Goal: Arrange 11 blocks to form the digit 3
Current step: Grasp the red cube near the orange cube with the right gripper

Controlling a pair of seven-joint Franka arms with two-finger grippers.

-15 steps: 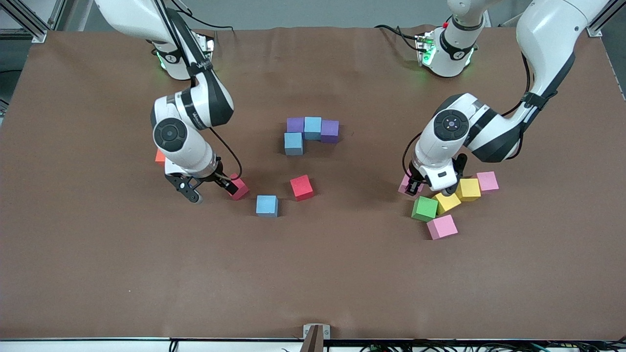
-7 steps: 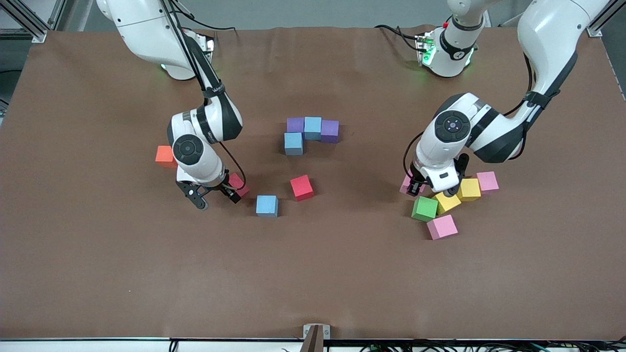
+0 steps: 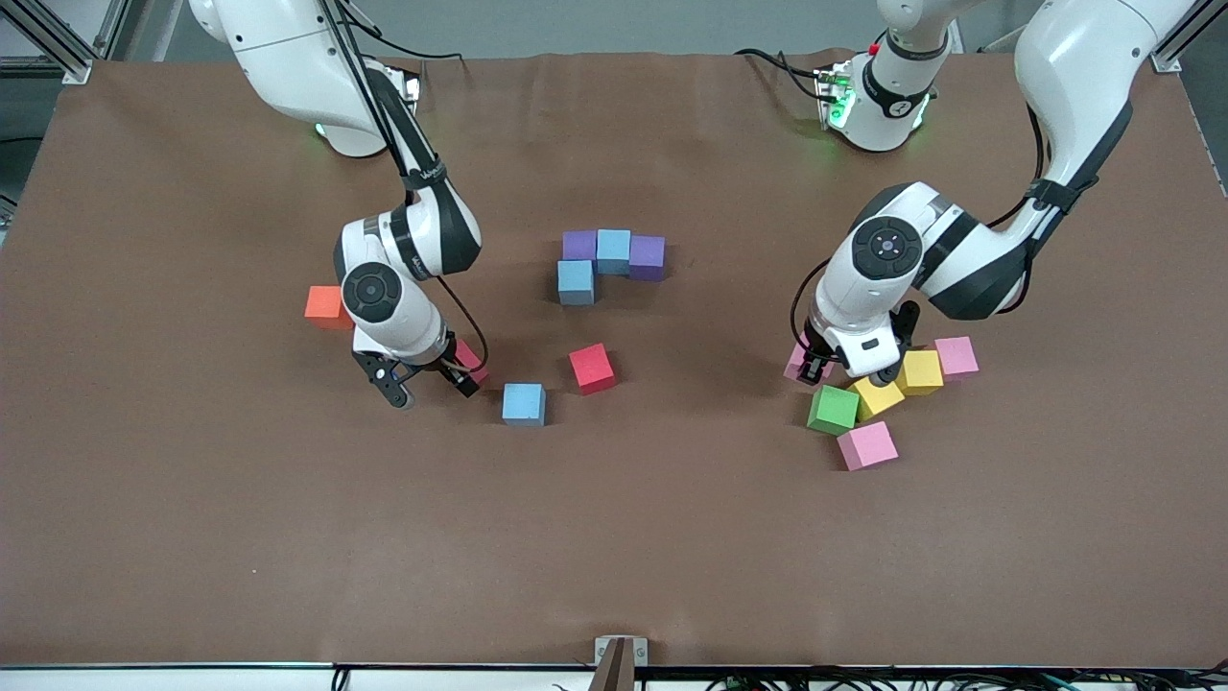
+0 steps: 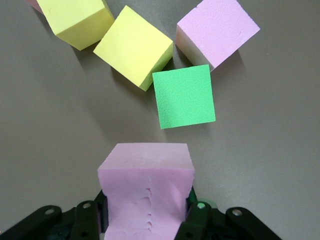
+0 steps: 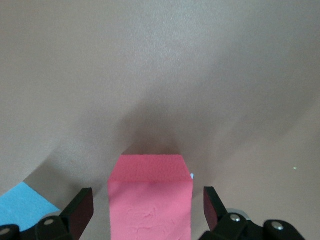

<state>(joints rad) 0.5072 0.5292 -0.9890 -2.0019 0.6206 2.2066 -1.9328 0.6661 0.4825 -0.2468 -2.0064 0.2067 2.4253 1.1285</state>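
Brown table [image 3: 192, 528], scattered foam blocks [image 3: 524, 404]

Hidden and cropped parts of the scene

In the front view the right gripper [image 3: 427, 382] covers most of a red block [image 3: 469, 357], and the left gripper [image 3: 844, 369] covers most of a pink block [image 3: 795, 363] and part of a yellow block [image 3: 880, 396]. The right wrist view crops a light blue block [image 5: 22, 205]; the left wrist view crops another yellow block [image 4: 75, 20].

White arms — black joints, cables, green-lit bases.
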